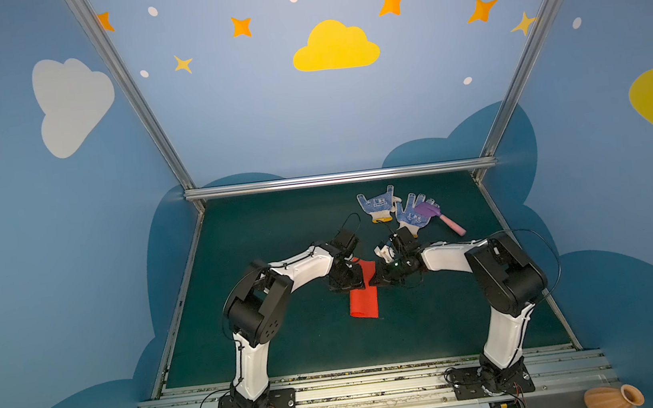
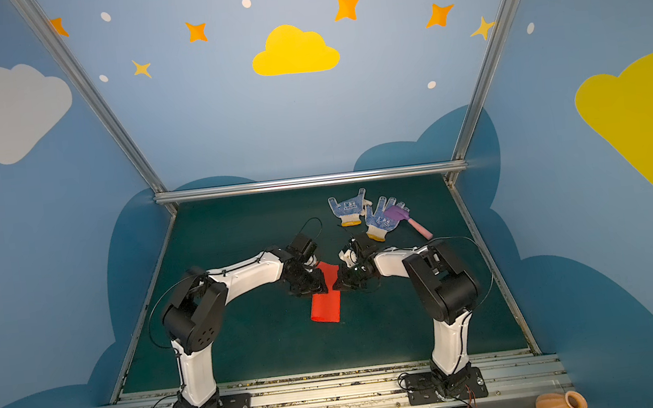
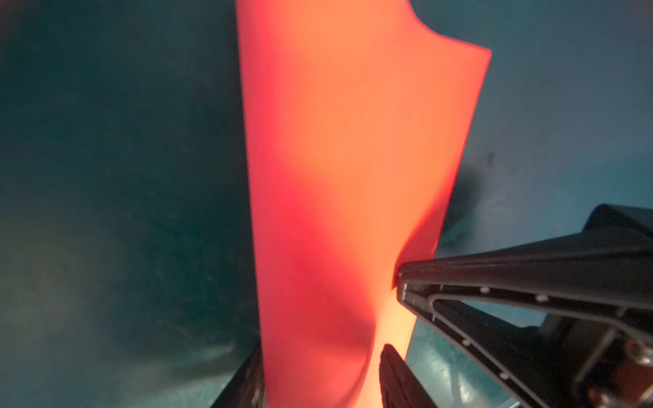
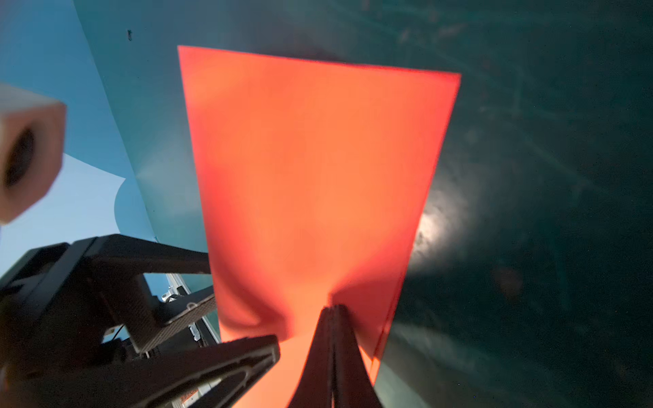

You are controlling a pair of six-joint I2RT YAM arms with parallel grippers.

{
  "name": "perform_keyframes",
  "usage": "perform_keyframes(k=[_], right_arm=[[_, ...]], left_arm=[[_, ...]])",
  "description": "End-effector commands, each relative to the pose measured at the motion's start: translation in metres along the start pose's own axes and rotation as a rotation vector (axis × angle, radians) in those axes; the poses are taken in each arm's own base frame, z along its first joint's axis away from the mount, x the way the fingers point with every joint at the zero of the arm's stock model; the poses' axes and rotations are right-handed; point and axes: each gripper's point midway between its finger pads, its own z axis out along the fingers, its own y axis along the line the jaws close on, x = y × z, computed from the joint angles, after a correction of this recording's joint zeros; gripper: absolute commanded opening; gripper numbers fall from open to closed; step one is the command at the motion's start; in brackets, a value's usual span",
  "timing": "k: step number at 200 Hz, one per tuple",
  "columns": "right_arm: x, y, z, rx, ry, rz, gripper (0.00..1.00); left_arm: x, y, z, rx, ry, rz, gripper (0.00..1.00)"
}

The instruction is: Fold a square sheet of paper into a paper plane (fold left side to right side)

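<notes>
A thin, smooth bright red paper sheet (image 1: 363, 301), folded to a narrow rectangle, lies mid-frame on the matte dark green mat (image 1: 290, 343). The black right gripper (image 4: 334, 308) is clenched on its edge. The left gripper (image 3: 323, 349) sets ribbed jaws either side of its bowed end; whether they squeeze, I cannot tell.

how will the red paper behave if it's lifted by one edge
Probably floppy: the red paper bows and puckers where the right end effector pinches it. Likely very light too, since its free edges look thin as a line.
</notes>
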Motion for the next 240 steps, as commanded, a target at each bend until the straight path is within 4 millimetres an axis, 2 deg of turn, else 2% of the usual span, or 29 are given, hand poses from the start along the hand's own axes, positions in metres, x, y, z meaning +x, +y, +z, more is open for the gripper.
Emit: perform_keyframes(k=[1, 30, 55, 74, 137, 189, 240], right_arm=[[0.009, -0.03, 0.008, 0.091, 0.018, 0.027, 0.0], [0.013, -0.035, 0.008, 0.107, 0.027, 0.026, 0.0], [0.015, -0.04, 0.009, 0.123, 0.037, 0.032, 0.0], [0.017, -0.042, 0.009, 0.13, 0.041, 0.035, 0.0], [0.021, -0.046, 0.008, 0.145, 0.046, 0.036, 0.0], [0.022, -0.048, 0.009, 0.148, 0.048, 0.04, 0.0], [0.023, -0.051, 0.009, 0.153, 0.051, 0.043, 0.0]], left_arm=[[-0.007, 0.002, -0.025, 0.0, -0.025, 0.049, 0.57], [-0.023, -0.006, -0.069, 0.103, -0.1, 0.092, 0.67], [-0.023, -0.019, -0.084, 0.19, -0.097, 0.169, 0.67], [-0.021, -0.022, -0.08, 0.219, -0.058, 0.192, 0.56], [-0.016, -0.025, -0.048, 0.284, 0.028, 0.184, 0.04], [-0.011, -0.013, -0.03, 0.264, 0.035, 0.161, 0.03], [-0.008, 0.01, -0.01, 0.218, 0.054, 0.126, 0.03]])
